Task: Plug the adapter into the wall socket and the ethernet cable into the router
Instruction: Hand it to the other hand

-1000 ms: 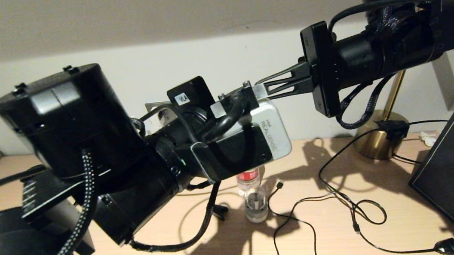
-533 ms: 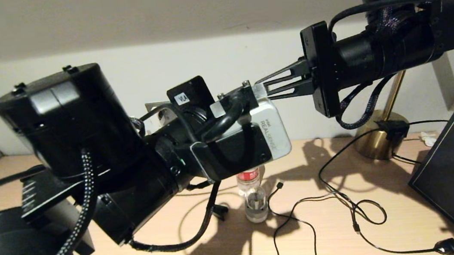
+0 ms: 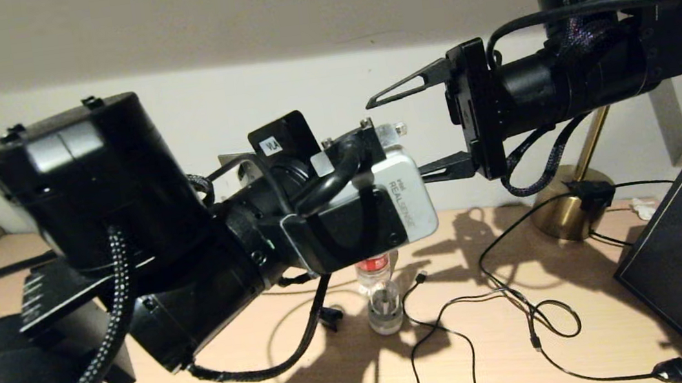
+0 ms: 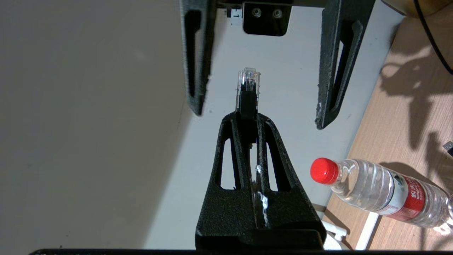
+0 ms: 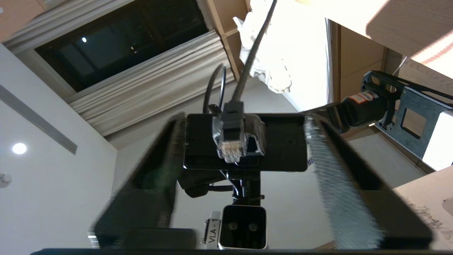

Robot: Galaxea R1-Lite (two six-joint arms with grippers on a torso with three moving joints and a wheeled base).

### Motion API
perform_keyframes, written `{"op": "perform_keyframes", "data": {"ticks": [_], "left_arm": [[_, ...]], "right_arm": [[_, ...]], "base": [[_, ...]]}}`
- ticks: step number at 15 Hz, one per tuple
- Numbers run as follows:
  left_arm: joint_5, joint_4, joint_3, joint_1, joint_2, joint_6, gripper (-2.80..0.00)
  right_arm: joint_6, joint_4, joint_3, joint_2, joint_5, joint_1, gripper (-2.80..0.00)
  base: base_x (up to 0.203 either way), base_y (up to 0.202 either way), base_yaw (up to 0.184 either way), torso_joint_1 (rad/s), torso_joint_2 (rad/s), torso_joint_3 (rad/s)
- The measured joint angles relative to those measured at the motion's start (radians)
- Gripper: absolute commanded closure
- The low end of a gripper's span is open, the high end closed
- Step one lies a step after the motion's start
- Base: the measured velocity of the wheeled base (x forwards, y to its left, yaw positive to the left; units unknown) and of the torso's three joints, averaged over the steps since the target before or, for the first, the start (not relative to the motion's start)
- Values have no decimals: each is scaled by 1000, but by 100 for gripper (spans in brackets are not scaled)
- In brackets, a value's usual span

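Slippage is the risk: the ethernet cable's clear-tipped connector [image 4: 248,88] sits raised above the desk [image 3: 498,354], pinched only by the clenched left gripper [image 4: 247,120], between the released jaws of the right gripper [image 3: 402,132], which may knock it askew.

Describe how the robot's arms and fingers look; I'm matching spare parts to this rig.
Both arms are matte black cylinders with braided black cable sleeves. The left arm carries a white-and-black wrist camera marked RealSense and a small "VLA" label. The fingers of the left gripper are slotted, tapering black plates with rough texture; the right gripper has the same slotted fingers.
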Motion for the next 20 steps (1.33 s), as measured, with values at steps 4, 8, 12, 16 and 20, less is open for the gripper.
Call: {"op": "perform_keyframes", "data": {"ticks": [4,8,12,16,20], "left_arm": [[0,0,17,1,-9,0,0],[0,0,21,1,-17,0,0],[-10,-10,21,0,-17,-1,0],[-11,-13,19,0,-16,-1,0],[-11,-14,18,0,-12,-1,0]], "right_arm": [[0,-1,-3,1,3,-7,-280],[0,-2,-5,1,6,-12,0],[0,-3,-6,4,6,-12,0],[1,-2,-5,5,5,-12,0],[2,-2,-4,5,5,-10,0]], "base": [[0,0,0,0,0,0],[0,0,0,0,0,0],[0,0,0,0,0,0],[0,0,0,0,0,0],[0,0,0,0,0,0]]}}
